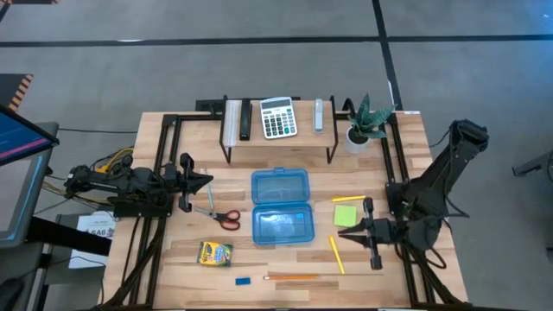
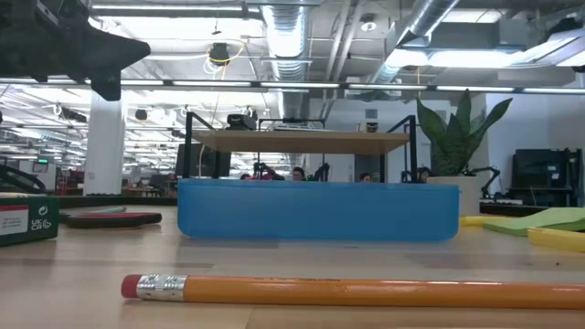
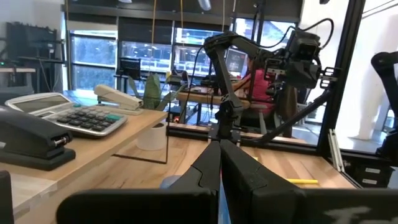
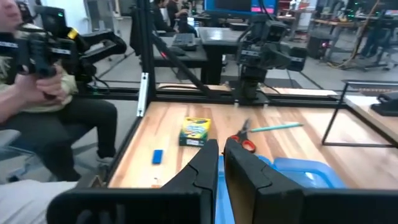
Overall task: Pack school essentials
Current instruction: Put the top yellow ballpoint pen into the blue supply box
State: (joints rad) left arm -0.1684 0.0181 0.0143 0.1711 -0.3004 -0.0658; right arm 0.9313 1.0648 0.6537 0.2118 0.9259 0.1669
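The blue case (image 1: 281, 207) lies open at the table's middle. Left of it lie the red-handled scissors (image 1: 226, 218) and the yellow crayon box (image 1: 215, 253). Near the front edge lie the blue eraser (image 1: 243, 280) and an orange pencil (image 1: 292, 277). Two yellow pencils (image 1: 336, 254) and the green (image 1: 346, 214) sticky notes (image 1: 348, 199) lie right of the case. My right gripper (image 1: 341, 231) hangs slightly open above the table beside the case's right edge, pointing left, with nothing between its fingers (image 4: 205, 163). My left gripper (image 1: 207, 180) waits shut at the left, above the scissors' blades.
A wooden shelf (image 1: 278, 142) at the back carries a grey calculator (image 1: 278, 117), a black stapler (image 1: 244, 121) and a pale stapler (image 1: 319, 115). A potted plant (image 1: 363, 130) stands right of it. Black frame bars (image 1: 160, 164) run along both sides. A person (image 4: 37, 81) sits beyond the table.
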